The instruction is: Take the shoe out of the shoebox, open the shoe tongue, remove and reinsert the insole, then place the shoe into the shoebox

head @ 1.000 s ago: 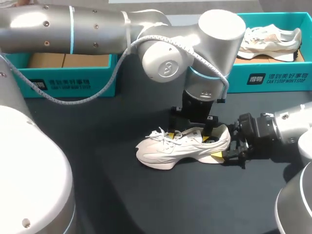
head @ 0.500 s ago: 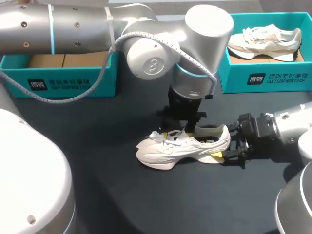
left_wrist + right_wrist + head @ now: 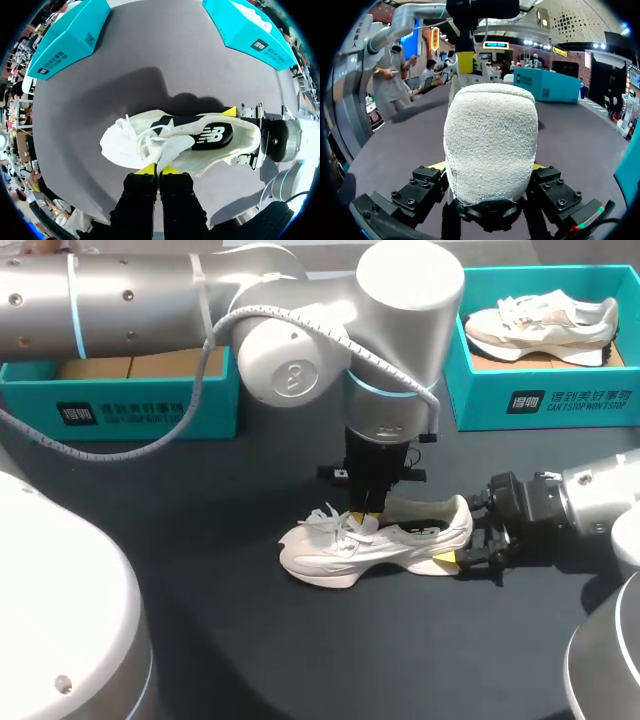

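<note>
White shoe (image 3: 375,540) standing upright on its sole near the middle of the dark desk (image 3: 250,640), outside both boxes, with its toe toward your left side and its heel toward your right. Your left arm (image 3: 200,300) comes in from the left, crosses above the rear of the desk and turns down over the shoe. Your left hand (image 3: 159,169) points down at the midfoot, its two yellow tips drawn together with only a hairline between them, at the edge of the tongue (image 3: 167,147) just behind the laces (image 3: 335,518). Whether a fold of the tongue is caught between the tips cannot be told. In the left wrist view you look down into the shoe's opening, where the dark insole (image 3: 212,136) lies in the heel. Your right arm (image 3: 590,500) enters low from the right. Your right hand (image 3: 462,542) is clamped on the heel, one finger on each side of it, with the near yellow tip against the edge of the sole. In the right wrist view the padded heel collar fills the space between the two fingers (image 3: 422,182). Two teal boxes stand along the far edge, well apart from the shoe: the left shoebox (image 3: 150,410) shows brown card inside, and the right shoebox (image 3: 545,400) holds a pale second shoe (image 3: 540,325).
</note>
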`<state>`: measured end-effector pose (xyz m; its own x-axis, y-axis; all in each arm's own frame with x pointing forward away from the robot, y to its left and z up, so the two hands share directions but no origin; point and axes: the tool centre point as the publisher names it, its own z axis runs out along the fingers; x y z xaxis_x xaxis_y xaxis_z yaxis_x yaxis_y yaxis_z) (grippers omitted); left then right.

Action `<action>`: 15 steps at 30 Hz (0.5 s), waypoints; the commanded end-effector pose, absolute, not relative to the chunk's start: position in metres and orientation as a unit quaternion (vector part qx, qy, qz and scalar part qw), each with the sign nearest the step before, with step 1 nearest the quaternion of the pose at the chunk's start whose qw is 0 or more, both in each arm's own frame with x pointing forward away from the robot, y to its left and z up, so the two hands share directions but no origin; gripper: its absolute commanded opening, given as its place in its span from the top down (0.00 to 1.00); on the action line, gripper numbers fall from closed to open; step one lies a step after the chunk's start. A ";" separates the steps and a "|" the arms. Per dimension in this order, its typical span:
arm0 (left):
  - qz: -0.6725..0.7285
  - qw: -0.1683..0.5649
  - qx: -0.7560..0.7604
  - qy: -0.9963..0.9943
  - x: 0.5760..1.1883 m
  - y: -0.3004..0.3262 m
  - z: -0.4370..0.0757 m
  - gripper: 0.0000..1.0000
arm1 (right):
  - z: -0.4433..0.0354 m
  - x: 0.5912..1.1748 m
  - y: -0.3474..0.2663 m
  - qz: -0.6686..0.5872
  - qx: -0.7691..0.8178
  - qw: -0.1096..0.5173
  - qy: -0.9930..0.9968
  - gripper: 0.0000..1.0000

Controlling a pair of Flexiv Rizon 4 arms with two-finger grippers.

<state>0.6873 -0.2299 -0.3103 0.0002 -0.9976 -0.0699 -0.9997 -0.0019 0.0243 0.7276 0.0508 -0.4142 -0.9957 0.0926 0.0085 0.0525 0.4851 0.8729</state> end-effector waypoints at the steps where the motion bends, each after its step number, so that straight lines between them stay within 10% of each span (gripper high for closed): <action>1: 0.033 0.029 -0.722 0.691 0.680 -0.216 -0.303 1.00 | -0.419 0.729 0.056 0.503 0.043 0.020 0.863 1.00; 15: 0.081 0.042 -0.782 0.617 0.689 -0.158 -0.323 1.00 | -0.419 0.729 0.056 0.503 0.043 0.020 0.863 1.00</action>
